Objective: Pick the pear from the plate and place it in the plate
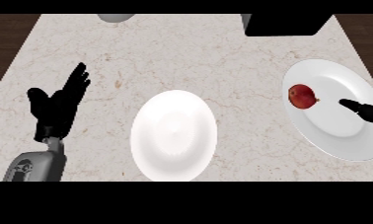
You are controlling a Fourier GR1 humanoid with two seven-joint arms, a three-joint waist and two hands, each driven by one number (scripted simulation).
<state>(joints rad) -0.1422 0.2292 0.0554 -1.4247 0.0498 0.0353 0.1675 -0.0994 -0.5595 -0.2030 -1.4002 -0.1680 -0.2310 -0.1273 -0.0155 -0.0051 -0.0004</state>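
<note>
A small red pear lies on the left part of a white plate at the counter's right side. A second white plate sits bare in the middle front. Only a bit of my right hand shows at the right edge, over the right plate, a short way right of the pear and not touching it. My left hand rests open at the left with its fingers pointing up, well apart from both plates.
A black block stands at the counter's back right. Part of a grey rounded object shows at the back edge, left of centre. Dark wood floor borders the marble counter on both sides.
</note>
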